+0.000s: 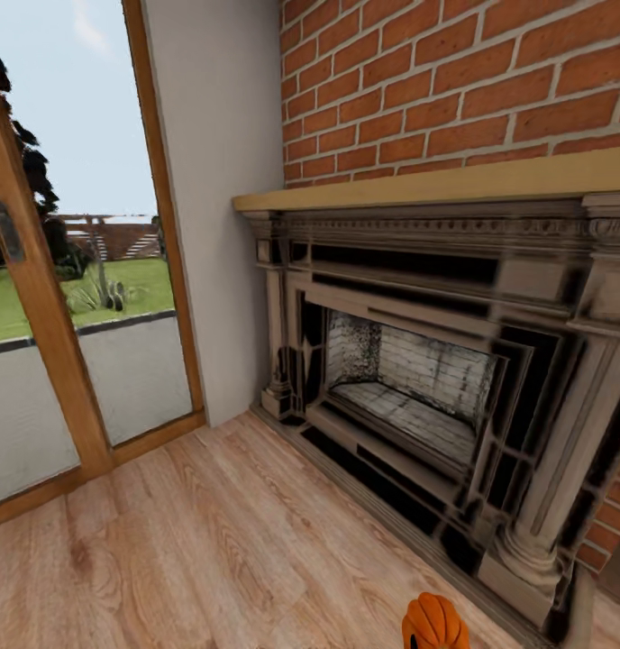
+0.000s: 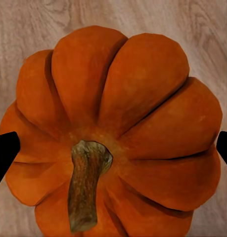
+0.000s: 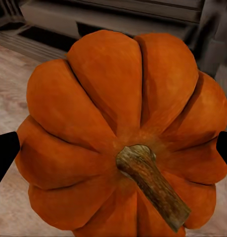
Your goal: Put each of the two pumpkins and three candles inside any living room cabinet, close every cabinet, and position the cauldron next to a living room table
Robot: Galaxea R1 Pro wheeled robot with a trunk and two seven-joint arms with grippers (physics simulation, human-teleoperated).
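In the left wrist view an orange ribbed pumpkin point(image 2: 118, 123) with a brown stem sits between my left gripper point(image 2: 113, 150) and its black fingertips point(image 2: 4, 153), which press on both of its sides above the wooden floor. A second pumpkin point(image 3: 123, 123) is held the same way in my right gripper point(image 3: 113, 150), whose dark fingertips point(image 3: 4, 155) flank it, with the fireplace base behind. The head view catches the top of one pumpkin point(image 1: 433, 622) at its bottom edge. The candles, cabinet, table and cauldron are out of view.
An ornate stone fireplace point(image 1: 436, 361) with a wooden mantel point(image 1: 418, 189) stands ahead on the right under a red brick wall point(image 1: 454, 81). A wood-framed glass door point(image 1: 76, 315) to the garden is at the left. Open wooden floor point(image 1: 193, 541) lies between.
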